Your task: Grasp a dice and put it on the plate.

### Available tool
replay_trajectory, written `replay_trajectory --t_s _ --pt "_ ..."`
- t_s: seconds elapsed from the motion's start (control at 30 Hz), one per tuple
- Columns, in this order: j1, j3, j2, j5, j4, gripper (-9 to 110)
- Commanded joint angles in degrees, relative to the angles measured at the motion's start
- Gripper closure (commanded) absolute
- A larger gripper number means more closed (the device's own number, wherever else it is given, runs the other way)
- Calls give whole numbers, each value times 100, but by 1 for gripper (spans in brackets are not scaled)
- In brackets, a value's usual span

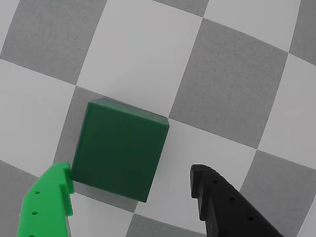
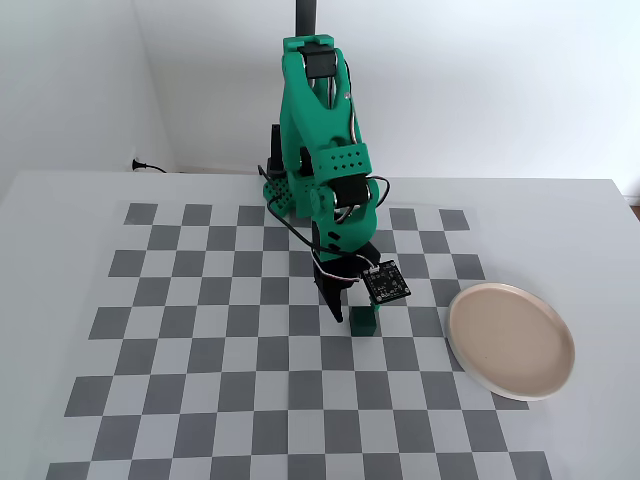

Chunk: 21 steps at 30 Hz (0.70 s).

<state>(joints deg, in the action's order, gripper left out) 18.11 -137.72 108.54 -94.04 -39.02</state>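
Straddling the dice (image 1: 121, 150), the spread gripper (image 1: 131, 190) hangs above checkerboard (image 2: 200, 330), plate (image 2: 511, 340) well apart.

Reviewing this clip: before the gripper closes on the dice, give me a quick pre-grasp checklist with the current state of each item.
1. Gripper open wider than the dice: ok.
2. Dice between the fingers: not ok in the wrist view; it sits off-centre, close against the green finger, with a gap to the black finger.
3. Dice flat on the checkerboard: ok.
4. Gripper low enough to grip: cannot tell.
5. Plate empty: ok.
6. Path from dice to plate free of things, fixed view: ok.
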Motion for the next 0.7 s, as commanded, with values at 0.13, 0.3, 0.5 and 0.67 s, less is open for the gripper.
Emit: replay_trajectory --t_s 0.13,0.3,0.5,0.67 --pt "141 501 -158 -79 255 80" --pt "237 501 -378 -123 431 80" --pt "352 501 -633 -149 598 80" --pt "369 510 -694 -158 633 82"
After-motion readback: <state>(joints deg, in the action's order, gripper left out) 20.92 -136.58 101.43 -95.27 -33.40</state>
